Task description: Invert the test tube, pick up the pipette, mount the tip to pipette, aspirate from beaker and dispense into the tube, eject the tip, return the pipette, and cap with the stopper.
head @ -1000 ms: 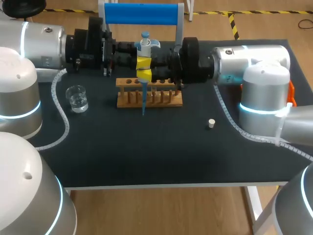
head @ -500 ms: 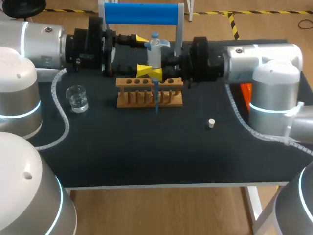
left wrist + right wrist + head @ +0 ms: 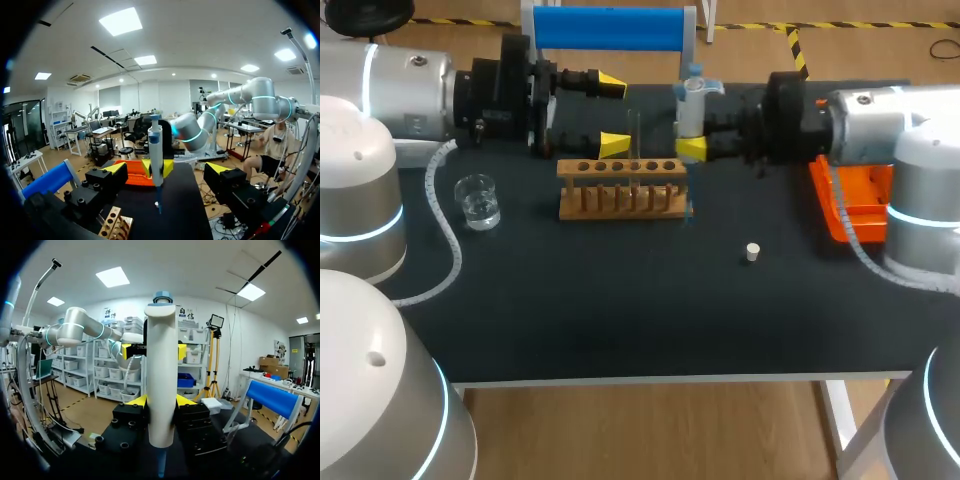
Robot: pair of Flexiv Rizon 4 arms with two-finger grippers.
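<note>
The pipette (image 3: 690, 100) is clamped upright by the right gripper (image 3: 691, 142) off the test-tube rack's (image 3: 620, 203) right end; the left gripper (image 3: 612, 112) is spread empty behind it.

Item one: we record a table (image 3: 620, 310) with a black matte top, a pale front edge and a white leg, seen from above in the head view.

Item two: we list a horizontal blue cylindrical bar (image 3: 608, 28) carried on a white upright frame (image 3: 687, 55), standing at the table's far edge, behind the middle.

Item three: a light wooden rack (image 3: 625, 190) with a row of round holes in its top board and a row of pegs below, upright on the black top, near the bar and in front of it.

Item four: an orange plastic tray (image 3: 850, 195) near the table's right edge, well apart from the rack; we see only part of it.
</note>
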